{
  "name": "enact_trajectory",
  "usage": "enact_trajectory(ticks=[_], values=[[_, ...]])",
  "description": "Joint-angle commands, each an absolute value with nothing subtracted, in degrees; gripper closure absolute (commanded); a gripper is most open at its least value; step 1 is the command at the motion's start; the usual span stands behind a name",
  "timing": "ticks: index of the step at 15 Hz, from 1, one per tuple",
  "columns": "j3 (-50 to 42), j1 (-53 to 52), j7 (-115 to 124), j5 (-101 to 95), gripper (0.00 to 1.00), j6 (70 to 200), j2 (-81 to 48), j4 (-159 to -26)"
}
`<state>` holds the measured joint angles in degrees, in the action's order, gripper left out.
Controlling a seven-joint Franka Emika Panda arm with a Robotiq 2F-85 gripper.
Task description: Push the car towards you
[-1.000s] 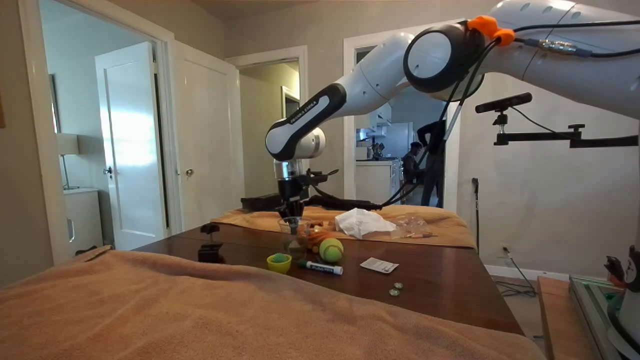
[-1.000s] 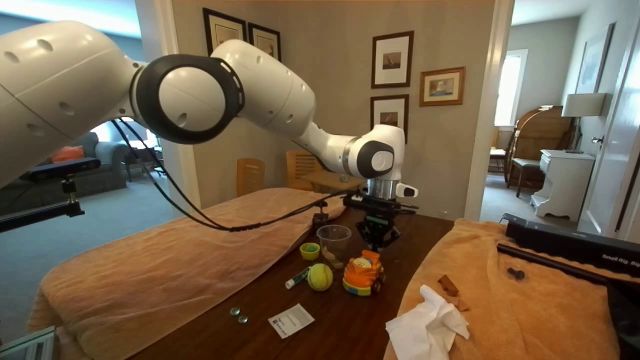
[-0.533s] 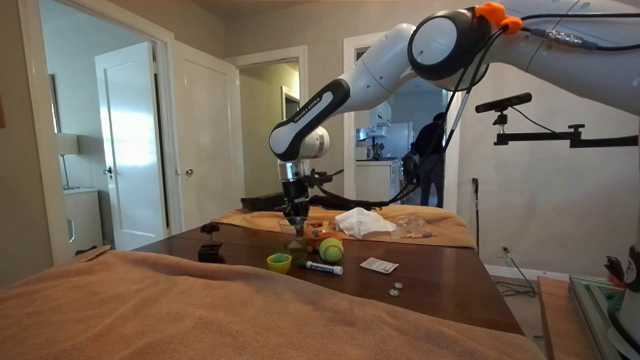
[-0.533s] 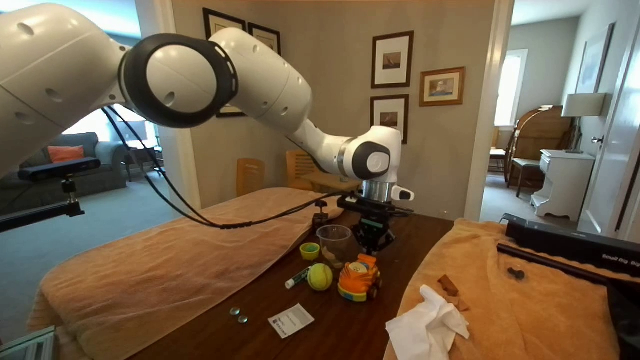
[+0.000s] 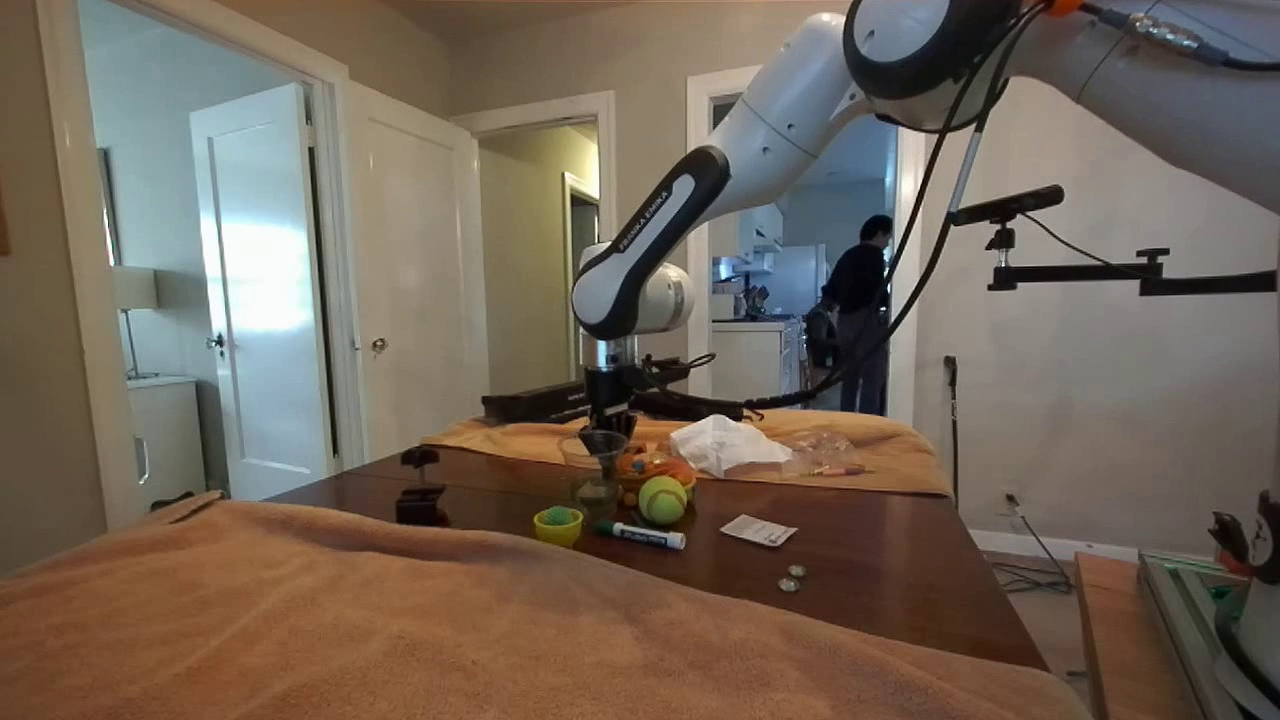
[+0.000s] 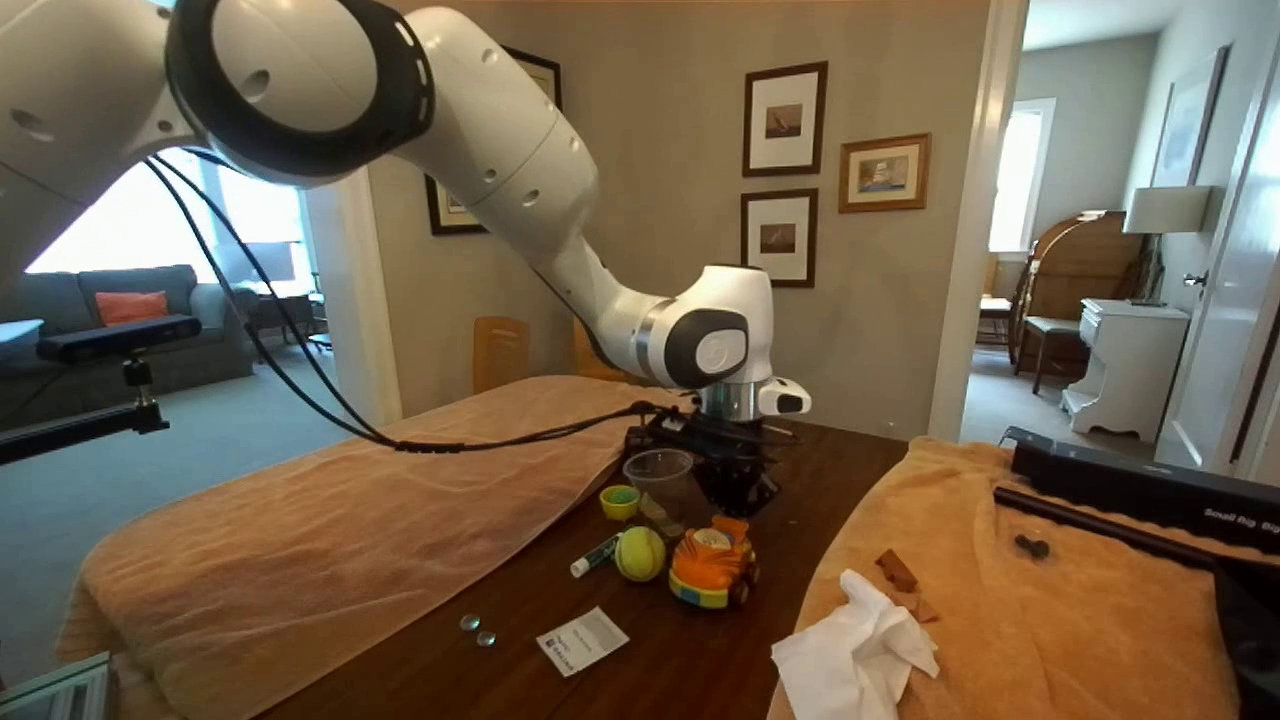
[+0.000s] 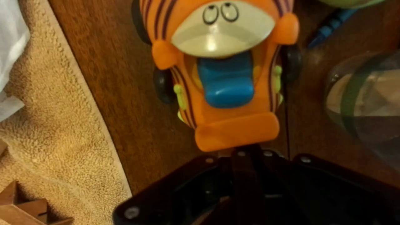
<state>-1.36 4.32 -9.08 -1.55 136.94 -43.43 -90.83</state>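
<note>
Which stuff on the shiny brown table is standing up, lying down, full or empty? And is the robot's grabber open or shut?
Toy car: upright on its wheels
Gripper: shut, at the car's tail end
Clear cup: standing, something pale inside
Little yellow-green cup: standing, green thing inside
Marker: lying down, cap looks on
White card: lying flat
Black clamp-like thing: upright

I read FRANKA EMIKA on the arm (image 5: pixel 745 165), above the gripper (image 7: pixel 250 152). Black box (image 6: pixel 1130 482), well apart from gripper: "Small Rig", next word cut off. Marker (image 5: pixel 645 537) and card (image 6: pixel 583 641), also apart from it: print I can't make out.
</note>
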Motion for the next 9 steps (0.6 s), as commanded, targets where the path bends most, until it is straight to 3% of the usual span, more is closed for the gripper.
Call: enact_trajectory(ticks=[1,9], values=[[-1.89,4.37,-7.92,-2.24,1.0,144.52,-34.8,-104.65],[-3.78,6.46,-10.03,-2.51,1.0,150.4,-22.1,-121.05]])
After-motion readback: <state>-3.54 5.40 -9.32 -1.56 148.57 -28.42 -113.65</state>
